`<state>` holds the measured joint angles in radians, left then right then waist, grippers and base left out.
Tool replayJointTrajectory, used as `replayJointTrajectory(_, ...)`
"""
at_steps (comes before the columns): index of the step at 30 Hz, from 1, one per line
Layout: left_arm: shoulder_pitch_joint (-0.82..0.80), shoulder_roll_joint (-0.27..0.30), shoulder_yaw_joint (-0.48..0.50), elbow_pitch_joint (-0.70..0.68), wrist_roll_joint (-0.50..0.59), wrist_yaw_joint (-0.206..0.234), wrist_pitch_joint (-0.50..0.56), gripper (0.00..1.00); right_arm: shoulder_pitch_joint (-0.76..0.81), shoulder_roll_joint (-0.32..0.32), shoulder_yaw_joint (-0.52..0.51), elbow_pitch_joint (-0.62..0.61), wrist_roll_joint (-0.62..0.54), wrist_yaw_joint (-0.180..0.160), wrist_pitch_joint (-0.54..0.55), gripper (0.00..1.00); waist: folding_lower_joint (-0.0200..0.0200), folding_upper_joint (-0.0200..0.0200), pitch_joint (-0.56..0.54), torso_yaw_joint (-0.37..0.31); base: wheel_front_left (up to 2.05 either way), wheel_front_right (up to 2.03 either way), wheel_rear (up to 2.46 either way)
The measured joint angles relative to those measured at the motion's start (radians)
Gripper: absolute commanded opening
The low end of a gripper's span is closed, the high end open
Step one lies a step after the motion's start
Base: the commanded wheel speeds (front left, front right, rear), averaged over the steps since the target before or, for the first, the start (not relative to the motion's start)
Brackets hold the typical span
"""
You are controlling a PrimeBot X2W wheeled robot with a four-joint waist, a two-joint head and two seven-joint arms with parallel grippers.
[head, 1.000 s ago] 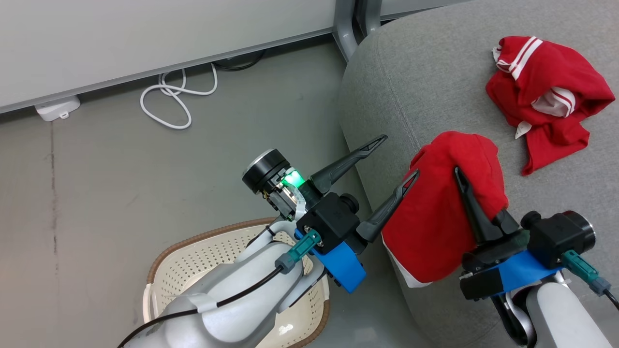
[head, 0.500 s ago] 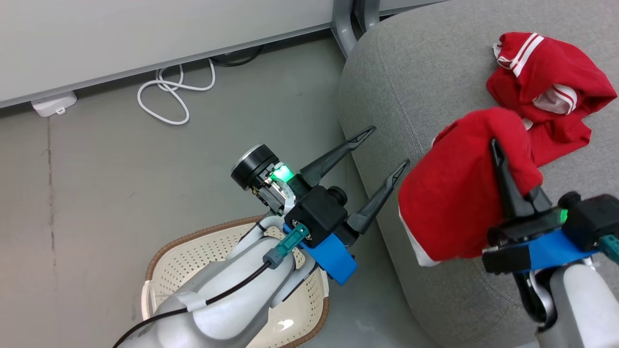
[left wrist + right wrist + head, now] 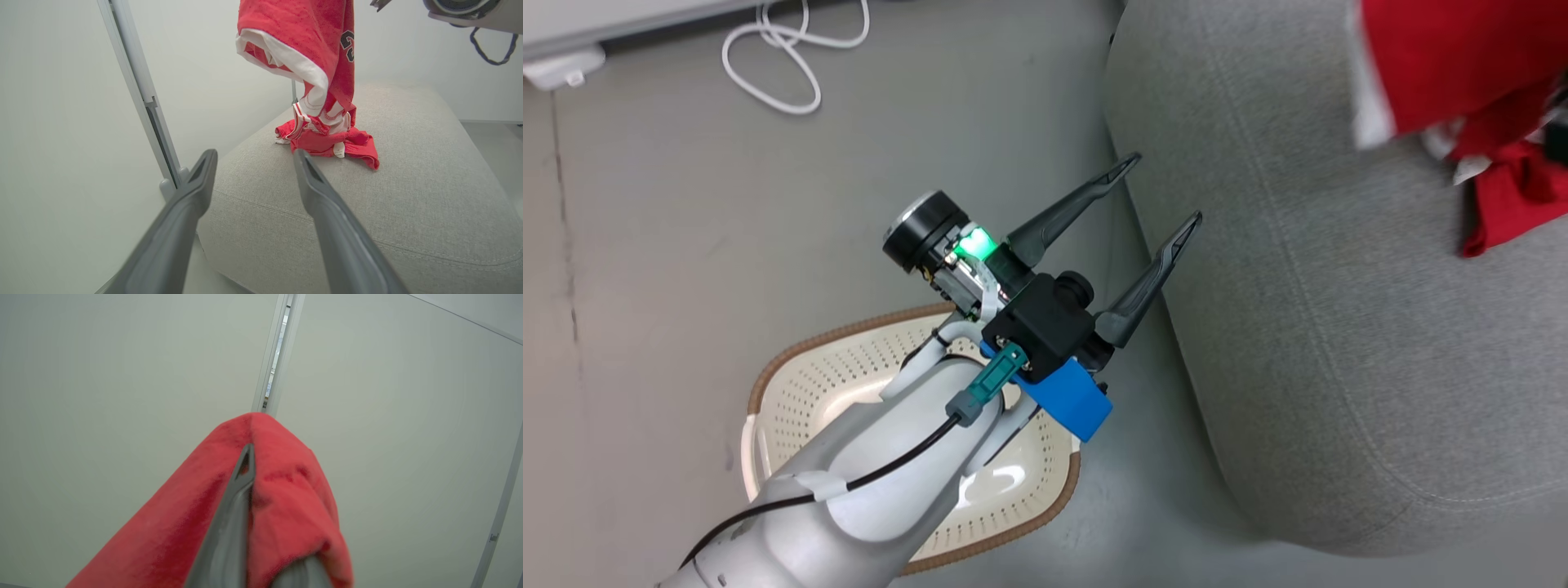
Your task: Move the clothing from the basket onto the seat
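The right claw (image 3: 246,455) is clenched on a red jersey (image 3: 286,498), and the cloth folds over one of its fingers and hangs down from the claw. Seen from the left claw (image 3: 254,154), this jersey (image 3: 302,36) hangs ahead of and above the fingertips, over the grey sofa seat (image 3: 408,183). Its lower end comes down to a second red garment (image 3: 327,143) that lies crumpled on the seat; I cannot tell if the two touch. A dark figure with a white outline (image 3: 348,45) is on the hanging cloth, but it is folded and cannot be read with certainty. The left claw (image 3: 1164,189) is released, jaws wide and holding nothing. Both its fingertips are over the seat's rounded edge (image 3: 1176,343). The cream basket (image 3: 849,331) stands on the floor behind this claw, under its forearm and near the seat's side.
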<state>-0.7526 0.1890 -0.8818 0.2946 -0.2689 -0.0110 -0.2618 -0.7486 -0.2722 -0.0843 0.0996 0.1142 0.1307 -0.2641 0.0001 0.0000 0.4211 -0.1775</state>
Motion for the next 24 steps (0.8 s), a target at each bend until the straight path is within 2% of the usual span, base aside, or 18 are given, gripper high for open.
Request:
replayJointTrajectory(7,-0.031,0.004,0.011,0.000,0.021,-0.009,0.000,1.00,-0.191,-0.113,-0.088,0.078,-0.009,0.000,0.000,0.00,0.0000,0.0000,0.087,0.022,0.00,0.00,0.00)
replayJointTrajectory(13,-0.045,0.002,0.017,0.000,0.035,-0.016,-0.001,1.00,-0.251,-0.196,-0.177,0.164,-0.010,0.000,0.000,0.00,0.0000,0.0000,0.133,0.031,0.00,0.00,0.00)
replayJointTrajectory(18,-0.050,0.003,0.024,0.000,0.043,-0.018,-0.001,1.00,-0.242,-0.218,-0.209,0.255,0.005,0.000,0.000,0.00,0.0000,0.0000,0.156,0.028,0.00,0.00,0.00)
replayJointTrajectory(24,-0.069,-0.005,0.023,0.005,0.051,-0.027,-0.001,1.00,-0.185,-0.186,-0.182,0.399,0.030,0.000,0.000,0.00,0.0000,0.0000,0.183,0.025,0.00,0.00,0.00)
